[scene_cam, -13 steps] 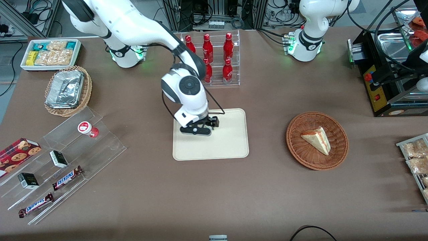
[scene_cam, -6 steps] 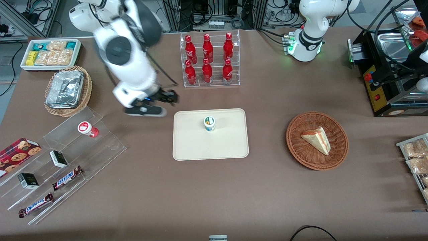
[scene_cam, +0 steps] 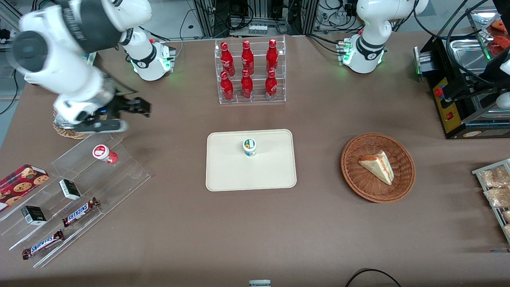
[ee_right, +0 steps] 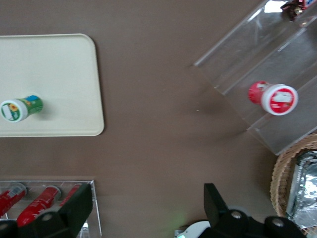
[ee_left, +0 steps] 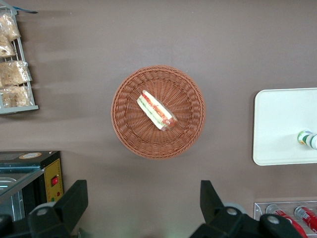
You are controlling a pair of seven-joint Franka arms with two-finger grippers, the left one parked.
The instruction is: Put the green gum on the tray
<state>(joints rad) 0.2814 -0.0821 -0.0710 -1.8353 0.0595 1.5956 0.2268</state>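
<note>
The green gum [scene_cam: 250, 147], a small white bottle with a green-marked lid and blue-green label, stands upright on the cream-beige tray [scene_cam: 263, 175] near the tray's middle. It also shows in the right wrist view [ee_right: 21, 109] on the tray [ee_right: 59, 74], and in the left wrist view [ee_left: 307, 139]. My gripper [scene_cam: 137, 107] hangs high above the table toward the working arm's end, well away from the tray, above the foil basket and the acrylic steps. It is open and empty, fingers [ee_right: 77, 206] wide apart.
A red-lidded bottle [scene_cam: 104, 153] stands on clear acrylic steps [scene_cam: 119, 175] with candy bars. A wicker basket of foil [scene_cam: 65, 129] and a white snack bin lie under the arm. A rack of red bottles [scene_cam: 249, 71] stands farther from the camera than the tray. A sandwich basket [scene_cam: 377, 167] lies toward the parked arm.
The gripper let go of the green gum on the tray, rose and swung away toward the working arm's end of the table. The gum stays upright on the tray.
</note>
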